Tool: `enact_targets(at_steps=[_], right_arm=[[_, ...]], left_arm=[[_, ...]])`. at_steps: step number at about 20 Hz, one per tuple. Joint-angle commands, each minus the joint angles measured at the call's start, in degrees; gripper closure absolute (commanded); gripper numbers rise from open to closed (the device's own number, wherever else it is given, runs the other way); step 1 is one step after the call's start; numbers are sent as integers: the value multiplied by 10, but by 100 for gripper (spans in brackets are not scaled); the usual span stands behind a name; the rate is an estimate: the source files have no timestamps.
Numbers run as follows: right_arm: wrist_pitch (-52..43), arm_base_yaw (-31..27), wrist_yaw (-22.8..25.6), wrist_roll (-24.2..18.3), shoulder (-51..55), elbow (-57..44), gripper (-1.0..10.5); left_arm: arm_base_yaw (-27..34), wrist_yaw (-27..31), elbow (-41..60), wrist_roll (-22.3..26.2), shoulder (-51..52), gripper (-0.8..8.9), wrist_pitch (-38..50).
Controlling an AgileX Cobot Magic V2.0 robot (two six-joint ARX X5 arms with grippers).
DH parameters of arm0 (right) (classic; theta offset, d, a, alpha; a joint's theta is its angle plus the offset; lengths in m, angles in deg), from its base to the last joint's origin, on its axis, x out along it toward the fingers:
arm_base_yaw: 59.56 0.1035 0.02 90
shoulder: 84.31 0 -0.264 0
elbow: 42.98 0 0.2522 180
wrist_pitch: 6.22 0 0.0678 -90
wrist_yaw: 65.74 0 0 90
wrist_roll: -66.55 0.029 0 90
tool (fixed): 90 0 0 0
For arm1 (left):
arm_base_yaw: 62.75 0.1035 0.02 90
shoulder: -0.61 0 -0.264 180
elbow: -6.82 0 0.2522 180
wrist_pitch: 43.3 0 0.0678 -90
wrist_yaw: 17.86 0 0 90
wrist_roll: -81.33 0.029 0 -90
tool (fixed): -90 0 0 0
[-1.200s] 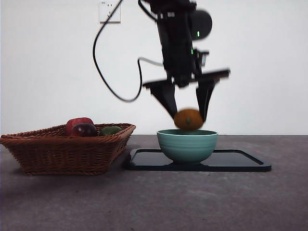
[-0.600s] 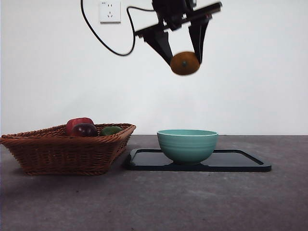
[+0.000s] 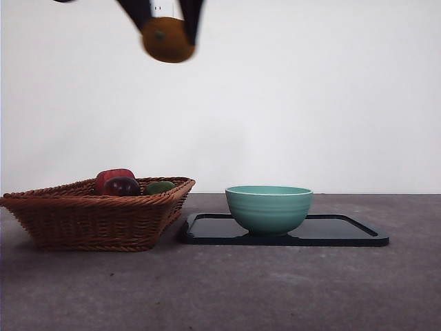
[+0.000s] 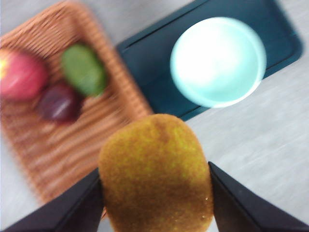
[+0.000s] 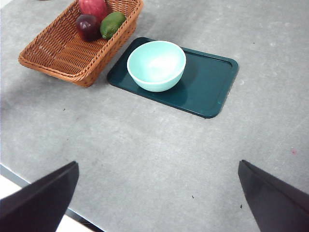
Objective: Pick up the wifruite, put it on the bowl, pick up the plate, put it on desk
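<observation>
Holding the wifruite [image 3: 167,39] pinched in my left gripper [image 4: 155,181] high above the basket [image 3: 96,210], I'd carry on over it and lower gently before releasing.

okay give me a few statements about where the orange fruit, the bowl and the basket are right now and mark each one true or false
1. The left gripper holds the orange fruit high above the table. True.
2. The teal bowl has the orange fruit inside it. False: the bowl is empty.
3. The bowl stands on the black tray. True.
4. The wicker basket is empty. False: it holds a red fruit, a dark purple fruit and a green fruit.
5. The right gripper is shut on the bowl. False: it is open, holding nothing.
</observation>
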Motion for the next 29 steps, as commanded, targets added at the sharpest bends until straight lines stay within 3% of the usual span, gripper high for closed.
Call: enact_targets(at_steps=[1,6,16,23,29], right_arm=[[-6,5,0,0,-2,5,394],[-6,5,0,0,-2,5,394],[-6,5,0,0,-2,5,394],[-6,5,1,0,-2,5,394],[-6,5,0,0,-2,5,394]], left_arm=[[20,9,18,-16,23,566,-30],[66,11,90,-26,41,566,-19],[109,11,315,-89,42,566,230],[132,-26,325,-95,17,566,240],[127,-26,325,-95,-48,564,244]])
